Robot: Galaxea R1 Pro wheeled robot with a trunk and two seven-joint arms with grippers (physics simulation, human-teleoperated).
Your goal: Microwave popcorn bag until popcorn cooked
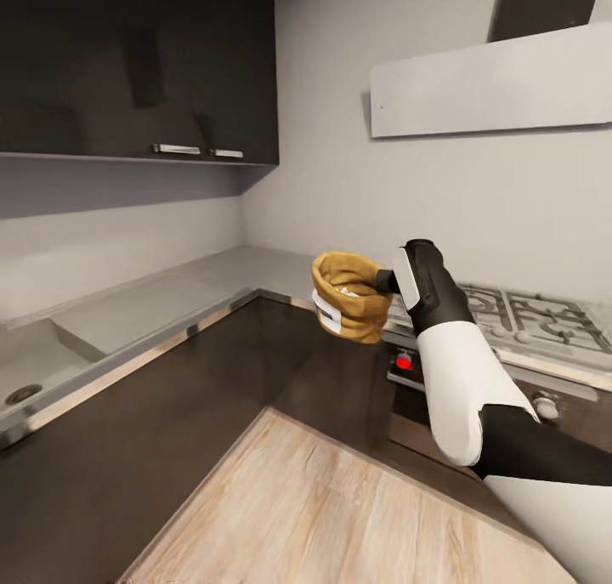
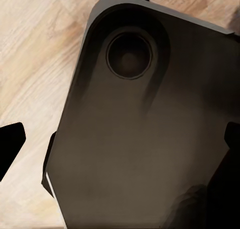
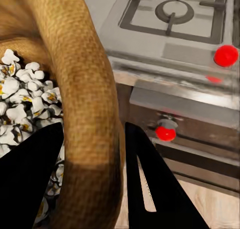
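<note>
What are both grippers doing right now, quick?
Left gripper: open, holding nothing.
Right gripper: shut on the popcorn bag rim.

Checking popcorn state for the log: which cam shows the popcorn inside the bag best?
Right wrist view: the popcorn sits close up as white puffed pieces inside the popcorn bag, whose rim the right gripper pinches. The head view gives just a pale sliver at the bag's mouth. The left wrist view looks at a dark panel and wood floor.
</note>
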